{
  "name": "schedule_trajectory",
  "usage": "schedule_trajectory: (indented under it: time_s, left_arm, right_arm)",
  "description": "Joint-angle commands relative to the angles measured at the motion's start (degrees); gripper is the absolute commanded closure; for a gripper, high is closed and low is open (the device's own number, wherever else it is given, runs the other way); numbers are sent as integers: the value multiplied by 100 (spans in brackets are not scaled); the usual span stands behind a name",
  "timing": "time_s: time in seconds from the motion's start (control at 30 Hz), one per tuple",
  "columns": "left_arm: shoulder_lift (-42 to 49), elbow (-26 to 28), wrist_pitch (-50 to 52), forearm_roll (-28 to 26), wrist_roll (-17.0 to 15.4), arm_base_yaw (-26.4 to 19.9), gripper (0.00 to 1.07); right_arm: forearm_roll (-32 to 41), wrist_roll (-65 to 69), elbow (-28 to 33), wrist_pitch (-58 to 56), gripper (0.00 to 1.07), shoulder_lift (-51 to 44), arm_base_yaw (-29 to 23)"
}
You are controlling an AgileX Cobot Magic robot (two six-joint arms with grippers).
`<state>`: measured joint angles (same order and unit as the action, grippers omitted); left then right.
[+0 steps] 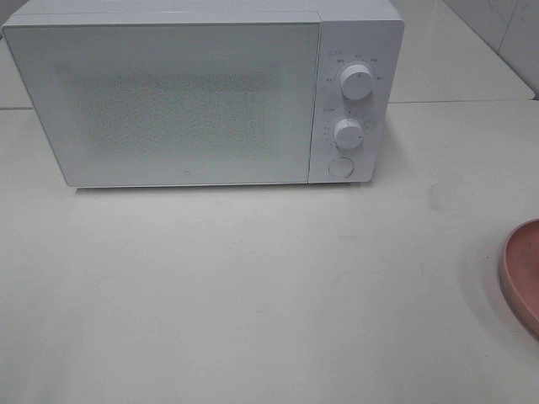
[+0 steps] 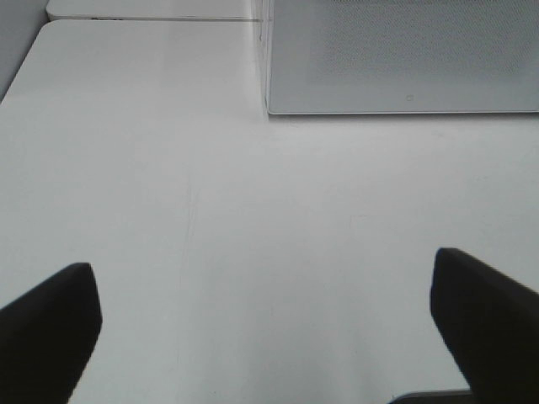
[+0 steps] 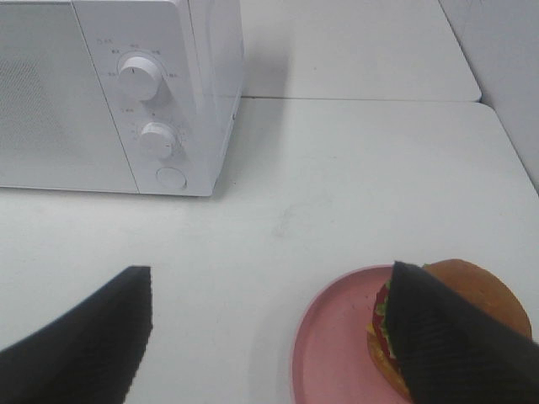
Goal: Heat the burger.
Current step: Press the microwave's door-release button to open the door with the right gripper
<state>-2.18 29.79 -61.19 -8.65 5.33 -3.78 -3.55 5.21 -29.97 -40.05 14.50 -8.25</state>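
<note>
The burger [image 3: 476, 290], with a tan bun and green and red layers, sits on a pink plate [image 3: 333, 353] in the right wrist view, partly hidden behind one finger. My right gripper [image 3: 269, 271] is open and empty above the table, with one finger in front of the burger. The white microwave [image 1: 168, 101] stands at the back of the table with its door closed. My left gripper [image 2: 261, 261] is open and empty over bare table in front of the microwave [image 2: 404, 59]. Neither gripper shows in the exterior high view, and the burger is out of that frame.
The microwave panel carries an upper knob [image 1: 357, 85], a lower knob [image 1: 348, 133] and a round button [image 1: 340, 167]. The pink plate's rim [image 1: 522, 273] shows at the right edge of the exterior high view. A seam separates a second table behind.
</note>
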Motion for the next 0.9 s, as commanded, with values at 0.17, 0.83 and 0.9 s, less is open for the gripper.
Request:
schedule_trajectory:
  time_s: [0.17,0.83,0.9]
  left_arm:
    - [0,-17,-11,-46,17,-23,7]
    - [0,-17,-11,-46,17,-23,7]
    - [0,-17,-11,-46,17,-23,7]
  right_arm:
    - [-6,40,407,1140,32,458,17]
    - [-52,17,1312,4160,32,2160,17]
    - [-69,0,1312,4251,32,2269,17]
